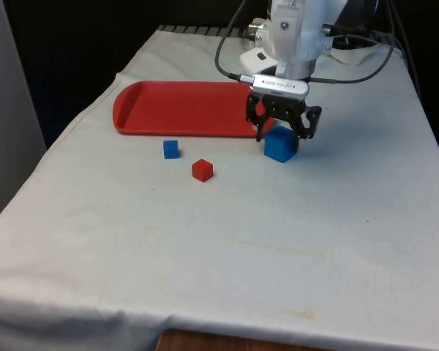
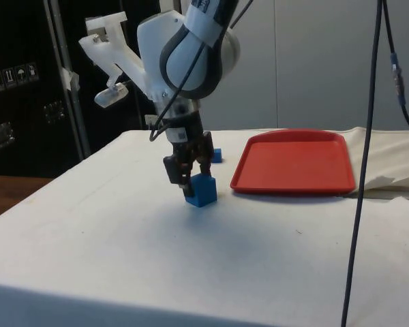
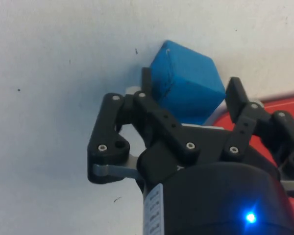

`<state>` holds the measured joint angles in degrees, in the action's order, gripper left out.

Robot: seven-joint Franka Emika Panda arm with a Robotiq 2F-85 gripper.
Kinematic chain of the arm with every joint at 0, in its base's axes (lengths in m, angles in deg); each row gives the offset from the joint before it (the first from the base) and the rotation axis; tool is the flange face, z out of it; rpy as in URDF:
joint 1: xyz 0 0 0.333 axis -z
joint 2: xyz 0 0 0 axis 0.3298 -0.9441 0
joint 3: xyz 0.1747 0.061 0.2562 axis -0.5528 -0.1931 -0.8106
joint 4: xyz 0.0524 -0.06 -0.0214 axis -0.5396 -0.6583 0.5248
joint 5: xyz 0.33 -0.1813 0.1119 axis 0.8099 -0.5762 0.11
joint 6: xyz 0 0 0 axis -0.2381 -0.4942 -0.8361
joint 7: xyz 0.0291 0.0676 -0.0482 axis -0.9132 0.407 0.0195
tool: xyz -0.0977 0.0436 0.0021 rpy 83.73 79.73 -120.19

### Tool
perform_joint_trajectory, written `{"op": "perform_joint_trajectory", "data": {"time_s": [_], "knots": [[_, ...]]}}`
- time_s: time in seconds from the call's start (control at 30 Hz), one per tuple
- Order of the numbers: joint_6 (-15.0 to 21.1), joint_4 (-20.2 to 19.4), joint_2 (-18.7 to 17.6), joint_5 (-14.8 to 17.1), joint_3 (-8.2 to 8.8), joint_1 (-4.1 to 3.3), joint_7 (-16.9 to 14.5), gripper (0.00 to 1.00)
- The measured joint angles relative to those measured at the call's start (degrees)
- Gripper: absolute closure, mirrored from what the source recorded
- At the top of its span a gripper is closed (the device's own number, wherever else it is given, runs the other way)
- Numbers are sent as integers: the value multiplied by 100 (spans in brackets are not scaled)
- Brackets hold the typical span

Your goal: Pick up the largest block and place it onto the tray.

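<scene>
Three blocks sit on the bench: one large blue block (image 1: 280, 144) at the gripper (image 1: 282, 130), one small blue block (image 1: 171, 149) and one small red block (image 1: 203, 170), both farther from it. One red tray (image 1: 183, 108) lies beside the gripper.

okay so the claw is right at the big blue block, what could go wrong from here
1. The large blue block sits cornerwise between the fingers, so a squeeze on its edges could twist or pop it out.

2. The red tray lies just beyond the claw; a low carry might catch its raised rim.

3. The small red block and small blue block lie towards the front view's left, and a wide swing could knock them.
</scene>
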<state>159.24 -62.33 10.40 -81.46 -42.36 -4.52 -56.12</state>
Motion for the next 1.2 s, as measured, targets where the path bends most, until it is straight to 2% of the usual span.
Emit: {"op": "perform_joint_trajectory", "data": {"time_s": [0.03, 0.07, 0.1, 0.13, 0.6, 0.7, 0.77, 0.9, 1.2], "knots": [[0, 0, 0, 0, 0, -6, 0, 66], [0, 0, 0, 0, 0, -6, 0, 81], [6, 6, 0, 0, 0, -6, 0, 89], [6, 6, 0, 0, 0, -6, 0, 91], [0, 17, 34, -6, 6, -6, 0, 94], [-57, -57, 218, -29, 23, -6, 0, 94], [-57, -57, 218, -29, 23, -6, 0, 94], [-86, -286, 567, -126, 40, -6, 0, 94], [-52, -699, 1071, -258, 46, -6, 11, 94]]}}
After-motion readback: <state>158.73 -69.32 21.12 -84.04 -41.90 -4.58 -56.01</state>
